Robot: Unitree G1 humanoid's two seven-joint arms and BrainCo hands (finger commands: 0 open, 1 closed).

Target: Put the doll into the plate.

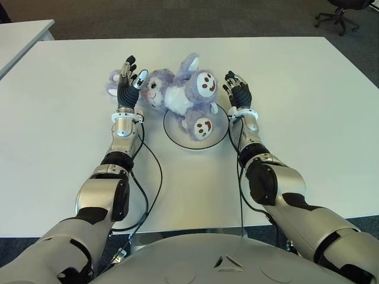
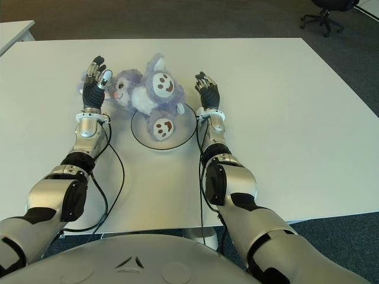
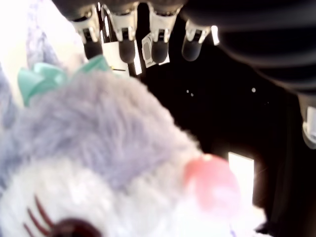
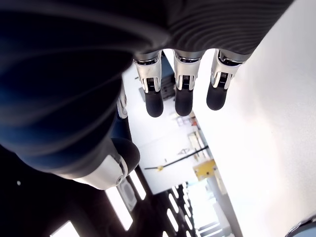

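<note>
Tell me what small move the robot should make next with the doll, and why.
Probably nudge the doll rightward with the left hand, which shows at its head with fingers open. The doll's body and one foot lie on the plate, but its head hangs off the left rim. The right hand shows open beside the plate's right edge.

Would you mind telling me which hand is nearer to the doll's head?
The left hand: it shows right beside the doll's head, fingers open. The right hand, also open, is on the far side, by the doll's foot.
</note>
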